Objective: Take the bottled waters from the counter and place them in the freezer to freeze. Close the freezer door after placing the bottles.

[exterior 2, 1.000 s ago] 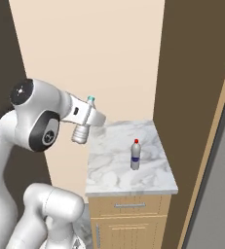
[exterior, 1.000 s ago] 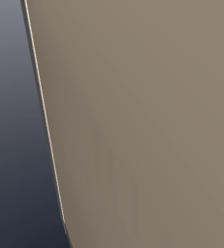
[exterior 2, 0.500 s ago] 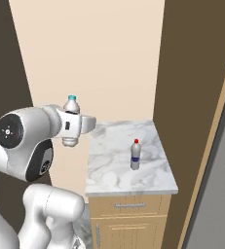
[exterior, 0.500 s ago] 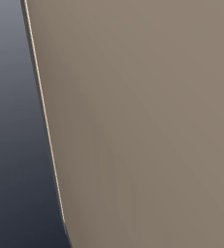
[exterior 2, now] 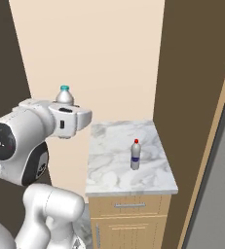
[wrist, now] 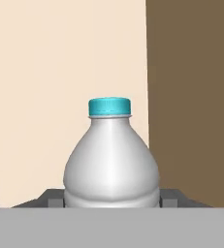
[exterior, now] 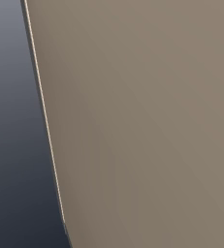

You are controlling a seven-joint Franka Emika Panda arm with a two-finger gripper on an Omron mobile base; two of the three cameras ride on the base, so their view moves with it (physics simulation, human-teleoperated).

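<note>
My gripper [wrist: 111, 198] is shut on the teal-capped bottled water [wrist: 111, 160], which stands upright between the dark fingertips [wrist: 53, 197]. In the right base view this bottle's cap and shoulder [exterior 2: 64, 95] stick up above the white hand, held in the air left of the counter [exterior 2: 109, 168]. The other bottled water [exterior 2: 135, 154], with a red cap and blue label, stands upright on the marble counter right of its middle. The freezer's inside and its door handle are out of view.
A cream wall [exterior 2: 99, 58] rises behind the counter and a tall brown panel [exterior 2: 192, 97] stands to its right. A grey slab [exterior 2: 221, 204] fills the right edge. Light wooden drawers [exterior 2: 131, 206] sit under the marble. Close taupe and grey-blue surfaces [exterior: 133, 121] block the left base view.
The arm has swung left, carrying the teal-capped bottle away from the counter's back left corner and turning it upright. The red-capped bottle has not moved.
</note>
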